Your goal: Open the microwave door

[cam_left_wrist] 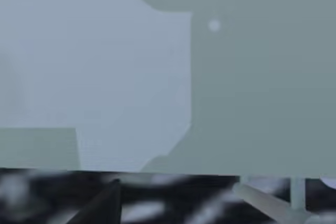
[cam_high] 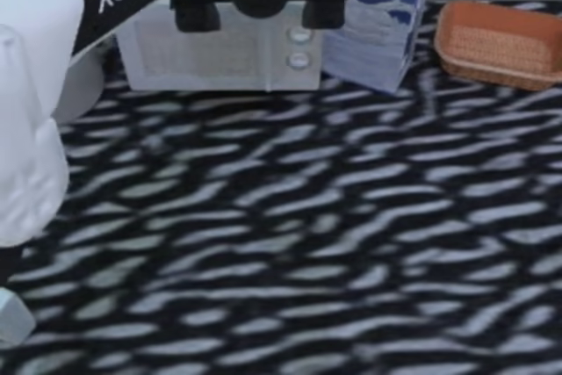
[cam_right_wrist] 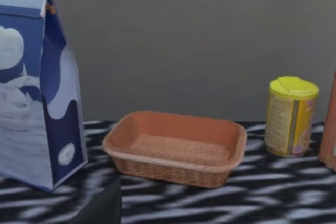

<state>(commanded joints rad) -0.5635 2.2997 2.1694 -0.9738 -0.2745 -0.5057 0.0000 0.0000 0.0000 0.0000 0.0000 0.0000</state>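
The white microwave point(cam_high: 219, 50) stands at the back left, with two silver knobs point(cam_high: 299, 47) on its right panel. The microwave door point(cam_high: 204, 54), with its grey mesh window, lies flush against the front. My left gripper point(cam_high: 261, 4) is open, and its black fingers point(cam_high: 195, 11) spread wide across the microwave's upper front edge. In the left wrist view the microwave's pale surface point(cam_left_wrist: 105, 77) fills the picture from very close, and one dark finger point(cam_left_wrist: 105, 205) shows low down. Of my right gripper only one dark finger point(cam_right_wrist: 105, 205) shows, well off centre and holding nothing.
A blue-and-white carton point(cam_high: 378, 19) stands just right of the microwave. A brown wicker basket point(cam_high: 500, 41) sits farther right. A yellow-lidded can point(cam_right_wrist: 290, 116) stands beyond the basket. The table wears a black-and-white zebra cloth point(cam_high: 307, 234). My left arm's white body point(cam_high: 31, 103) fills the left edge.
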